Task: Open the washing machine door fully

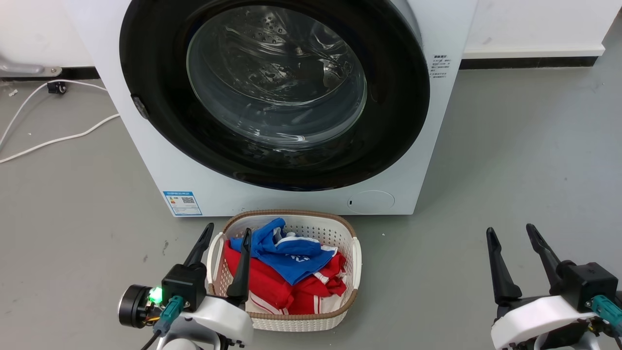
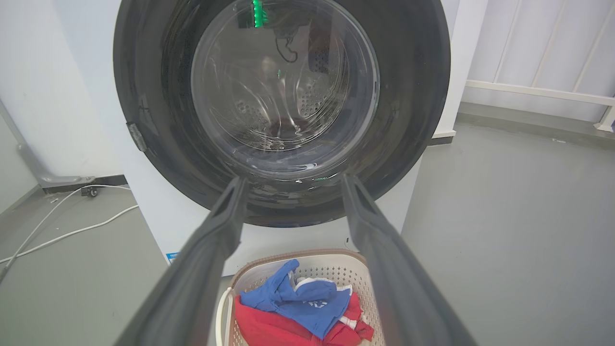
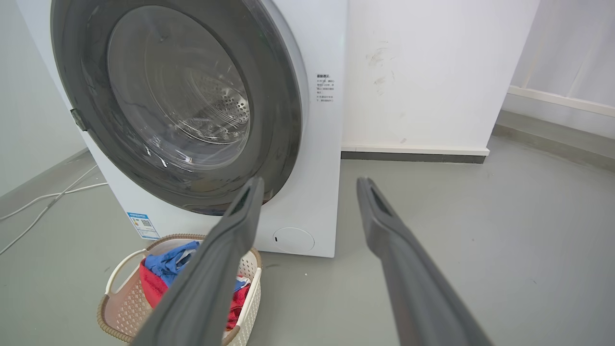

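left gripper [image 1: 229, 227] and right gripper [image 1: 509, 227] are hanging spread wide, gripping nothing, short of the closed washing machine door [image 1: 388, 97].

1. We count one washing machine [image 1: 165, 160], with one washing machine door [image 1: 274, 82].
2. Its front bears one blue label sticker [image 1: 182, 202] and one round flap [image 1: 371, 201].
3. One laundry basket [image 1: 296, 317] stands on the floor [image 1: 510, 160].
4. Two grippers: the left gripper [image 1: 229, 228], the right gripper [image 1: 509, 227].
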`<state>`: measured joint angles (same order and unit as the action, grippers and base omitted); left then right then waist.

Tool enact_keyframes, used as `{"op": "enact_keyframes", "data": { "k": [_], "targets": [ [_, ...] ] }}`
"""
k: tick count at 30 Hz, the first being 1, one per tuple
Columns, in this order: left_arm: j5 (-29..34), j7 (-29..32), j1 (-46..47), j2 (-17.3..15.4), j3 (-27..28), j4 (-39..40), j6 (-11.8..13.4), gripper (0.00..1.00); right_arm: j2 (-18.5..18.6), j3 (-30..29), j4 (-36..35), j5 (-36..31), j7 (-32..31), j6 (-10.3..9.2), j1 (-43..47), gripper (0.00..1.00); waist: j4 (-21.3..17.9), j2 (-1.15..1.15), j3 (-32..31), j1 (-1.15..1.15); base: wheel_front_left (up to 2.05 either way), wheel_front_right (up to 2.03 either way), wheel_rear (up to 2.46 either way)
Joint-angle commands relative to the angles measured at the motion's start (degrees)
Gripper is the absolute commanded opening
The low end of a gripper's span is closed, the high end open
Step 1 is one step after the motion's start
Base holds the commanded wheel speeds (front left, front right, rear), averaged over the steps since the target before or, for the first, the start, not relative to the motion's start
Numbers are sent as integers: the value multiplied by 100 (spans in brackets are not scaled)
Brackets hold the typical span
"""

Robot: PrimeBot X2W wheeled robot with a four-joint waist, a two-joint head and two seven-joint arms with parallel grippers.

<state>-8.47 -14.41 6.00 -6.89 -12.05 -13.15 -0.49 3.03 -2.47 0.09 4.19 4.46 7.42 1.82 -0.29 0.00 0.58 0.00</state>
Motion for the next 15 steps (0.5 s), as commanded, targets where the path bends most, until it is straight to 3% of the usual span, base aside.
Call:
{"op": "enact_keyframes", "data": {
  "k": [1,15],
  "targets": [
    [106,-58,59,10,8,-16,-12,100,-19,-1,-17,-110,41,12,38,100,4,0,-2,0,0,0,0],
    [31,-82,65,104,126,-125,-77,100,-21,-46,113,12,109,7,-9,100,-2,0,9,0,0,0,0]
  ]
}}
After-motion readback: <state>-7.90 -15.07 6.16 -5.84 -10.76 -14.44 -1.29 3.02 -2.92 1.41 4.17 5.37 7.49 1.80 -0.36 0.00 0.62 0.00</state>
